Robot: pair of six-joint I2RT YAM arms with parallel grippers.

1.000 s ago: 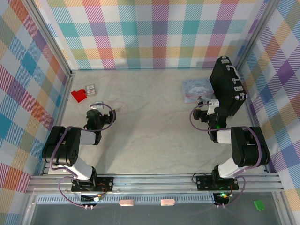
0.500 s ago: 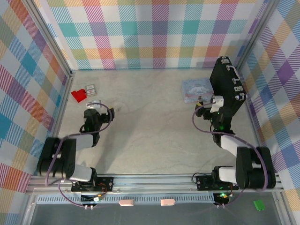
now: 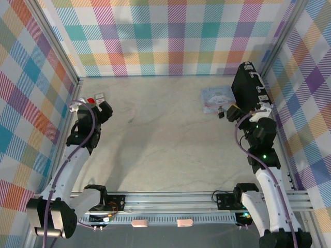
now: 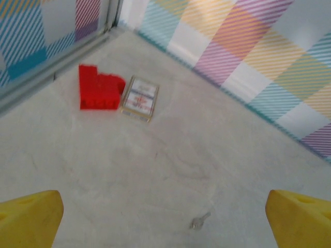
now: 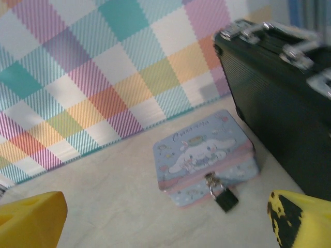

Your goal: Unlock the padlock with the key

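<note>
Broadly, we see a pale table walled in plaid. From above, the black briefcase stands at the far right, with the pastel cartoon tin just beside it. Both end effectors are spread wide and hold nothing. The left end effector hovers near the red plastic piece and a small card pack just beside it. The right end effector faces the tin. Its wrist view makes plain what the top view leaves as a dark speck: the padlock hangs at the tin's front latch, low against the table. The left wrist view gives us the key, lying on bare table ahead of the open fingers.
</note>
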